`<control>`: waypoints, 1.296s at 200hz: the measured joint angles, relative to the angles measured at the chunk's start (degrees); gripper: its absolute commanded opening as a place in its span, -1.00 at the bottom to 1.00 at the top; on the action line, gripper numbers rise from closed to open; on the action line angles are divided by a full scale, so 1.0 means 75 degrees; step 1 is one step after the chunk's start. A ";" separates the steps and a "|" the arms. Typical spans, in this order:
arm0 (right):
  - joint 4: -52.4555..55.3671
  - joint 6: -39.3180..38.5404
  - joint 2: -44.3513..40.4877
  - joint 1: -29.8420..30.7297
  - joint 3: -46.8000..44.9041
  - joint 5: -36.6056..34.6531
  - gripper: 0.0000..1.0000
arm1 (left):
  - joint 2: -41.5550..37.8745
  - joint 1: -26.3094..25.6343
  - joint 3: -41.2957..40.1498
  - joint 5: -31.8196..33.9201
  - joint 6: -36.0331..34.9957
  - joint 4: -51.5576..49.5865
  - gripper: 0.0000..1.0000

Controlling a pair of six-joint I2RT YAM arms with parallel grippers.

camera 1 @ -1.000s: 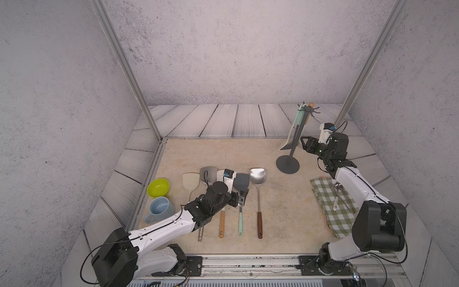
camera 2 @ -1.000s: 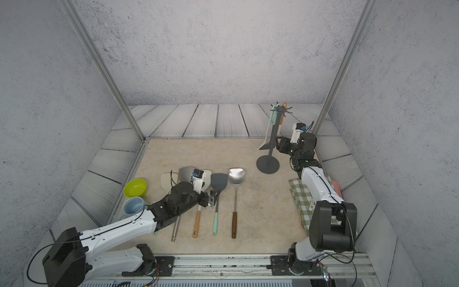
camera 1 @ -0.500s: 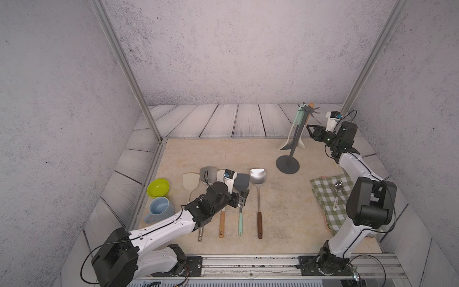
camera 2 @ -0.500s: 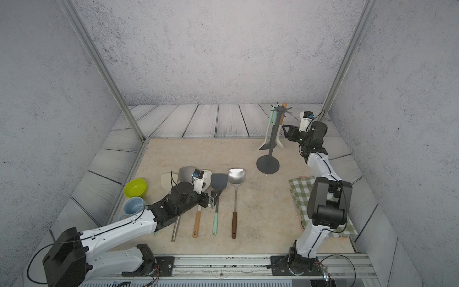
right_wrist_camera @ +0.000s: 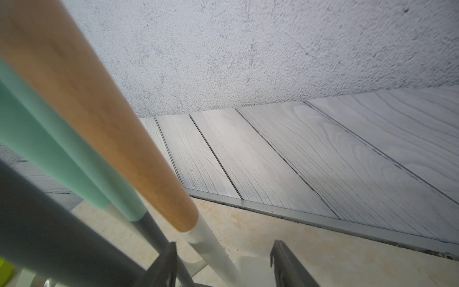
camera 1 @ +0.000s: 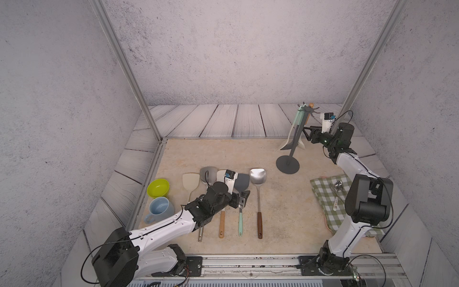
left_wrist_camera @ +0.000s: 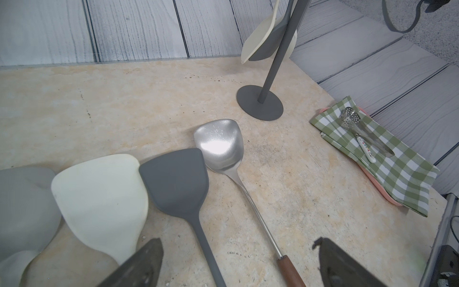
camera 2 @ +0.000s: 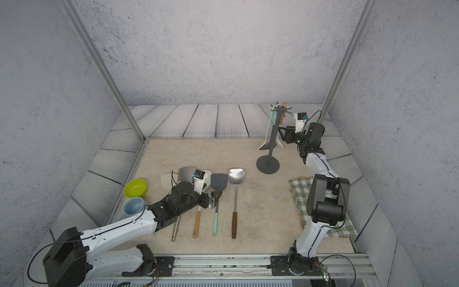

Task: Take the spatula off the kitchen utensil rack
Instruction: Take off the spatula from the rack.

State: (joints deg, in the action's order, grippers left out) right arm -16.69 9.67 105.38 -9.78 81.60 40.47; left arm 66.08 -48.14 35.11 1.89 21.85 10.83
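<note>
R gripper (camera 1: 306,132) nudged in at kitchen utensil rack's (camera 1: 287,165) 3 o'clock, jaws part-open astride spatula (right_wrist_camera: 99,111) neck; L gripper (camera 1: 244,198) unmoved, wide.

R gripper (camera 1: 307,133) jaws apart around white neck of wood-handled spatula (right_wrist_camera: 99,119), gap left on one side. Mint-handled spatulas (right_wrist_camera: 49,149) hang just beside. Kitchen utensil rack (camera 1: 292,154) pole close past them, tight there. Rear planks (right_wrist_camera: 298,161) free. Tabletop (camera 1: 285,206) betw. rack base and spatula row (camera 1: 239,185) bare, passable. Checked cloth (camera 1: 325,196) w/ tongs (camera 1: 339,185) occupies R edge.
</note>
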 measured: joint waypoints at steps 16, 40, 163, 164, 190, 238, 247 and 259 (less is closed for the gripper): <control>-0.0006 -0.0082 0.0213 0.0003 0.0178 0.0023 0.13 | 0.0003 0.0000 0.0000 -0.0009 0.0000 0.0000 0.98; -0.0038 -0.0154 0.0478 0.0017 0.0283 0.0029 0.11 | 0.0064 0.0000 0.0017 -0.0032 -0.0003 0.0012 0.98; -0.0906 -0.0685 0.1139 0.0490 0.0662 0.0032 -0.19 | 0.0318 0.0000 0.0102 -0.0175 -0.0009 0.0020 0.98; -0.0909 -0.0699 0.1145 0.0490 0.0667 0.0029 -0.21 | 0.0321 0.0000 0.0102 -0.0175 -0.0006 0.0023 0.98; -0.0994 -0.0723 0.1177 0.0504 0.0676 -0.0009 -0.39 | 0.0393 0.0000 0.0111 -0.0184 -0.0006 0.0017 0.98; -0.1253 -0.0991 0.1134 0.0504 0.0551 -0.0239 -0.63 | 0.0475 0.0000 0.0140 -0.0221 -0.0006 0.0020 0.98; -0.1253 -0.1043 0.1084 0.0501 0.0498 -0.0297 -0.68 | 0.0481 0.0000 0.0143 -0.0230 -0.0006 0.0020 0.98; -0.1247 -0.1122 0.1023 0.0504 0.0434 -0.0376 -0.76 | 0.0490 0.0000 0.0143 -0.0236 -0.0006 0.0020 0.98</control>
State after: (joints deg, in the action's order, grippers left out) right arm -26.04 1.26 113.06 -6.00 84.86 37.65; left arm 69.76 -48.14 36.18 0.12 21.80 10.98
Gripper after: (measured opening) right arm 0.162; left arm 0.992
